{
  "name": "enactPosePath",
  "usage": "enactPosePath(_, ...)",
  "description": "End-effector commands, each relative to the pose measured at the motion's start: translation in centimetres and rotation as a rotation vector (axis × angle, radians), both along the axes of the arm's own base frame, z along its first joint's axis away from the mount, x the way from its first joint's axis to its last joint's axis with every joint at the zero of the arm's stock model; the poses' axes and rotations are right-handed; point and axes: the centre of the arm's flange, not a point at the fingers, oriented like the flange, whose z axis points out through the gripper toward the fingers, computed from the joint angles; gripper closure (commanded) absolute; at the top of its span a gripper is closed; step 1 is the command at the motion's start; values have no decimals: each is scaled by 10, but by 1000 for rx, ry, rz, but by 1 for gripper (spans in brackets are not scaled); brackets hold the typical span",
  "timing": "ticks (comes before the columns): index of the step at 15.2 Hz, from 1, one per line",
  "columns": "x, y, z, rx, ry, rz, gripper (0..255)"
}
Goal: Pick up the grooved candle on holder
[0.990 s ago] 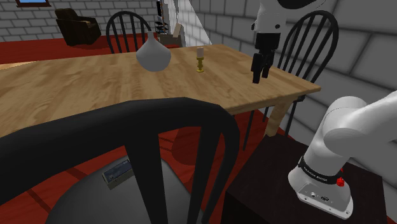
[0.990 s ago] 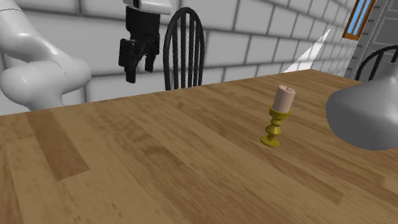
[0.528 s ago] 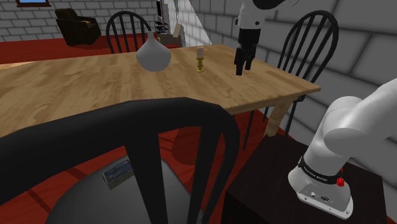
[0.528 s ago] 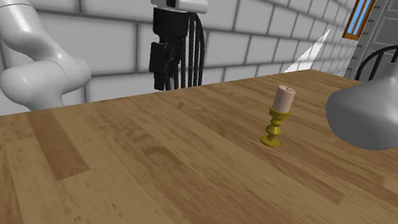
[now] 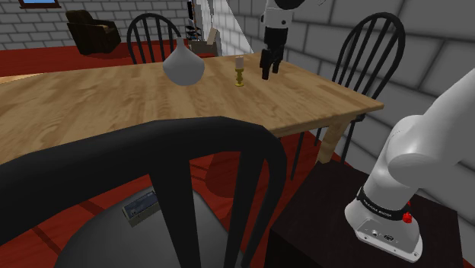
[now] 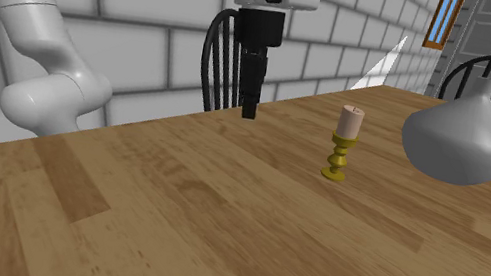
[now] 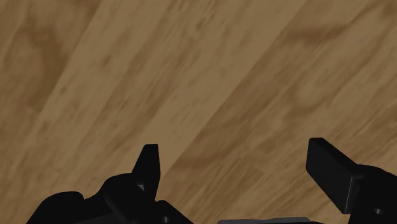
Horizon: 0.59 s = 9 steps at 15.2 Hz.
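Note:
A short pale candle on a turned brass-coloured holder stands upright on the wooden table. My black gripper hangs above the table, pointing down, a short way to the shoulder view's right of the candle and apart from it. In the wrist view my gripper is open, its fingers wide apart with nothing between them, and bare wood grain lies below.
A grey, wide-bellied vase stands on the table beyond the candle. Black spindle-back chairs ring the table, and one chair back looms close in the shoulder view. Grey brick walls stand behind.
The arm has swung the open gripper across the table toward the candle, from near the table's end to just beside the candle. Candle and vase have not moved.

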Motion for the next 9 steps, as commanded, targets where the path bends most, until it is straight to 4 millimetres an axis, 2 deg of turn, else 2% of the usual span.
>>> enactPosePath(1,25,-6,4,-12,-19,18,0)
enactPosePath(9,116,-13,26,-57,-92,89,0)
